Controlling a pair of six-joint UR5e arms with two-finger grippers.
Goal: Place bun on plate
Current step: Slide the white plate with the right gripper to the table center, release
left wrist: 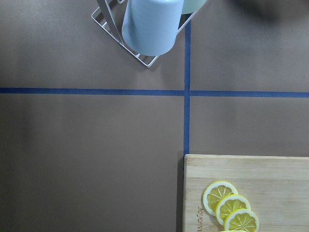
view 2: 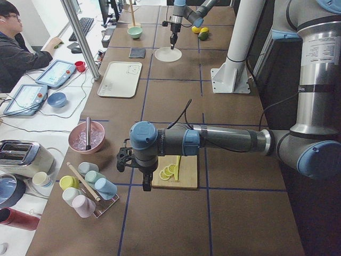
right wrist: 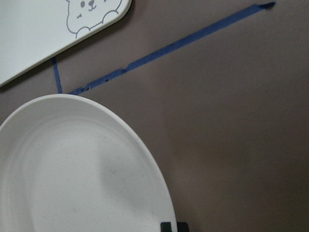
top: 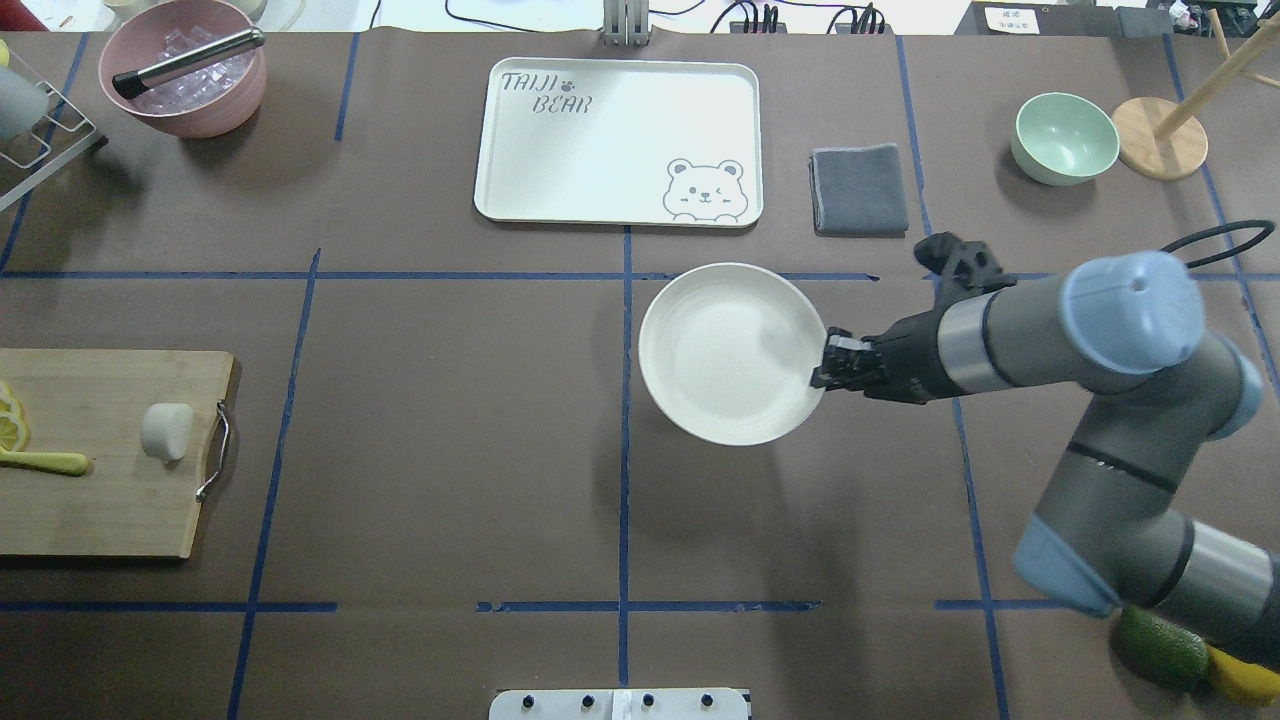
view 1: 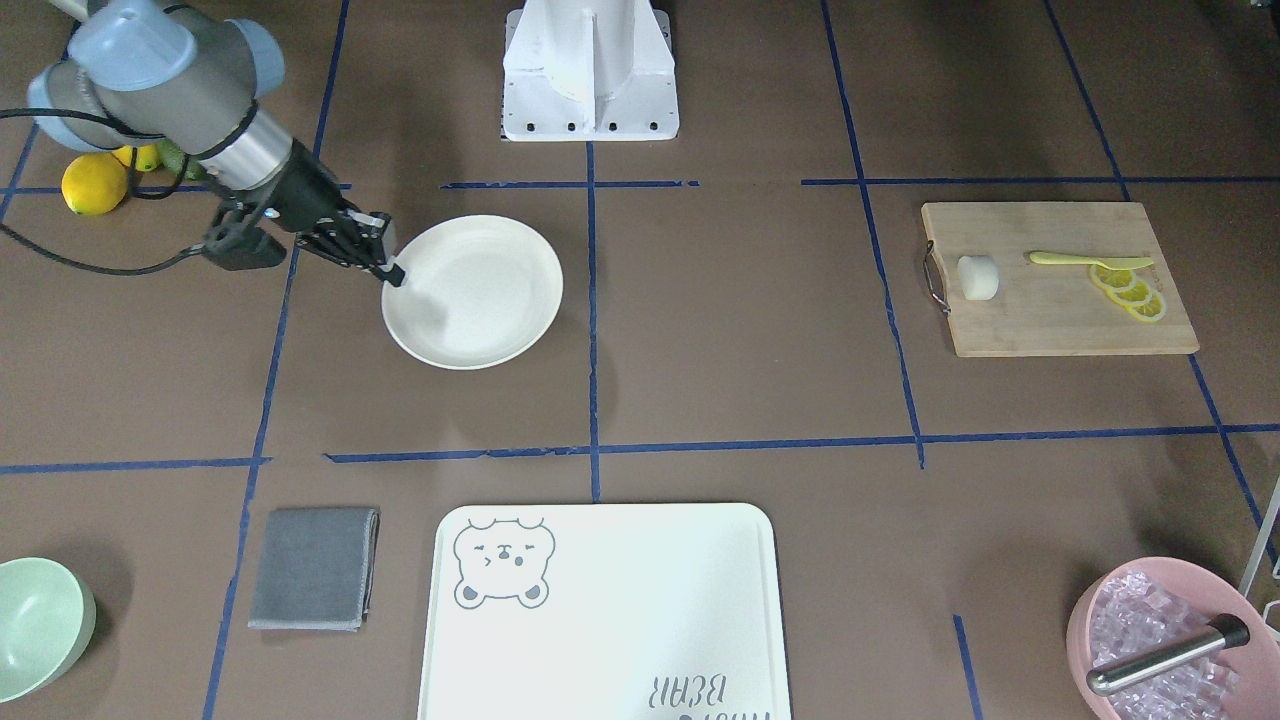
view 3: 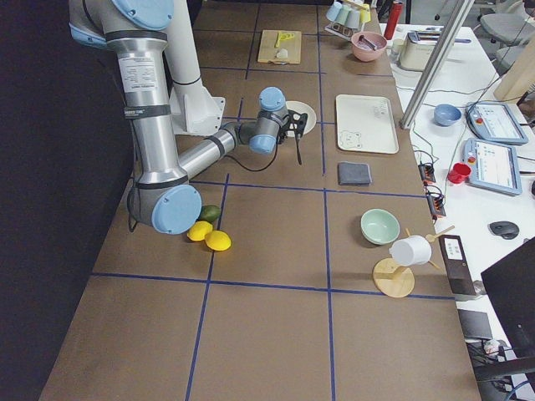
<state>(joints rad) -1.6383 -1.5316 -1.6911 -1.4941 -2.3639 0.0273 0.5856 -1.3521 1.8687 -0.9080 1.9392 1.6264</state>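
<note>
The small white bun (view 1: pixel 978 277) (top: pixel 166 431) lies on a wooden cutting board (view 1: pixel 1060 320) (top: pixel 100 510), beside lemon slices (view 1: pixel 1130 292) (left wrist: pixel 229 208). The round cream plate (view 1: pixel 480 300) (top: pixel 730 355) (right wrist: pixel 72 169) is near the table's middle, far from the bun. My right gripper (view 1: pixel 393 272) (top: pixel 822 368) is at the plate's rim, its fingers pinched together on the edge. My left gripper (view 2: pixel 146 181) hangs over the cutting board's end and shows only in the exterior left view, so I cannot tell its state. The left wrist view shows no fingers.
A white bear tray (top: pixel 615 140), a grey cloth (top: pixel 858 190) and a mint bowl (top: pixel 1065 137) lie beyond the plate. A pink bowl of ice (top: pixel 183 80) and a cup rack (left wrist: pixel 149 24) stand near the board. Lemons (view 1: pixel 95 182) lie by the right arm's elbow.
</note>
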